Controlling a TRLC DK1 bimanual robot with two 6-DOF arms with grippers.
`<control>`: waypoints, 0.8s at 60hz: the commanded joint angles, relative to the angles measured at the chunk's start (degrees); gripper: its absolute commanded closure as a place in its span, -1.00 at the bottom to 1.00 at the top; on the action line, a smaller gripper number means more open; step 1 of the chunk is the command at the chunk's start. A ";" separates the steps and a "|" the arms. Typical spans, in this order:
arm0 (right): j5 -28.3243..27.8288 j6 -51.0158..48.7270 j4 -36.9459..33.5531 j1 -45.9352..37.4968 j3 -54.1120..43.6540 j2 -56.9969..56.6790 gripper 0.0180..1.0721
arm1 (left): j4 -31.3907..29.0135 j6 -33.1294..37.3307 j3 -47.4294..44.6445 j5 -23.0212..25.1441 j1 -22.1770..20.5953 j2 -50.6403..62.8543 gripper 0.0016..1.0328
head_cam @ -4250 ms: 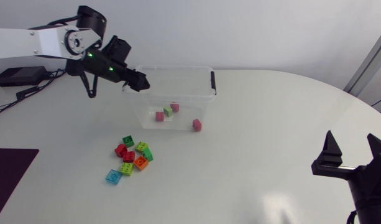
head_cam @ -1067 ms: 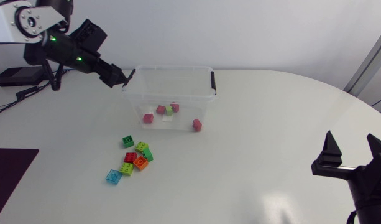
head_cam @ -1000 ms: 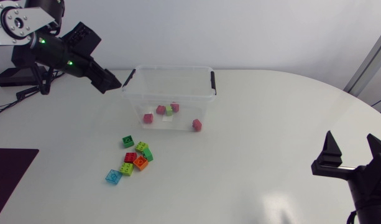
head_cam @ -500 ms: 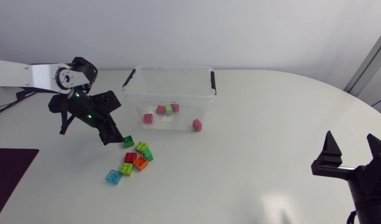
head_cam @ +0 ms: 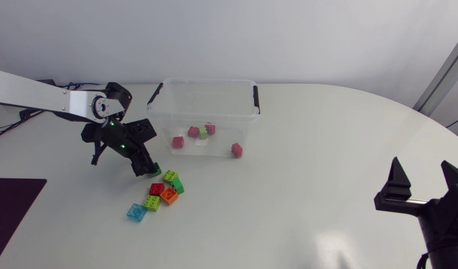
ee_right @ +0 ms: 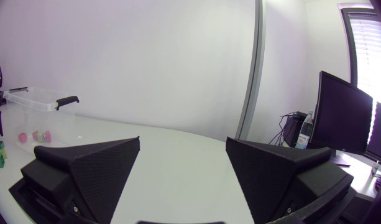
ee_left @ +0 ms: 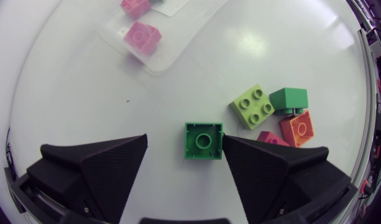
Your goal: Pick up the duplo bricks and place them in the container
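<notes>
My left gripper (head_cam: 144,167) is down at the brick pile, open, with a dark green brick (ee_left: 203,140) (head_cam: 155,171) between its fingers; the brick lies against one finger (ee_left: 265,162), with a gap to the other. Just ahead lie a lime brick (ee_left: 253,106), a green one (ee_left: 288,99), an orange one (ee_left: 297,126) and a red one (ee_left: 272,138). The clear container (head_cam: 247,119) stands behind the pile, with several pink bricks (head_cam: 178,141) and a green one (head_cam: 202,133) inside. My right gripper (head_cam: 421,176) (ee_right: 183,146) stands open with nothing in it, far right near the table's front.
A blue brick (head_cam: 135,212) and a lime brick (head_cam: 151,202) lie at the pile's near end. A dark mat (head_cam: 12,203) covers the table's front left corner. The container has black handles (head_cam: 255,98) at both ends.
My left arm swung away from the container's rim and came down to the pile, around the dark green brick. Its fingers have drawn a little closer. The right arm has not moved.
</notes>
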 commanded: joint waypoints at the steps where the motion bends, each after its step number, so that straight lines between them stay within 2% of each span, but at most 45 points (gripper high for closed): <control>1: 0.02 -0.44 -0.45 -0.17 -1.52 -0.38 -0.90 | 0.51 1.95 -0.74 -0.11 -0.72 1.78 -0.50; 10: 0.02 -0.44 -0.45 -0.17 -1.52 -0.38 -0.90 | 0.95 2.22 -1.80 -0.11 -1.25 2.39 0.04; 12: 0.02 -0.44 -0.45 -0.17 -1.52 -0.38 -0.90 | 0.95 2.22 -1.80 -0.11 -1.25 2.66 0.20; 13: 0.02 -0.44 -0.45 -0.17 -1.52 -0.38 -0.90 | 0.95 2.22 -1.71 -0.19 -1.34 2.92 0.44; 26: 0.02 -0.44 -0.45 -0.17 -1.52 -0.38 -0.90 | 0.16 1.78 -1.80 -3.27 -1.25 3.54 0.52; 38: 0.02 -0.44 -0.45 -0.17 -1.52 -0.38 -0.90 | -7.84 1.51 -1.62 -2.92 -2.04 -14.66 0.52; 43: 0.02 -0.44 -0.45 -0.17 -1.52 -0.38 -0.90 | -14.00 0.02 3.56 -0.28 -2.83 -20.81 0.52; 48: 0.02 -0.44 -0.45 -0.17 -1.52 -0.38 -0.90 | -16.28 -2.97 8.04 2.53 -3.71 -22.83 0.52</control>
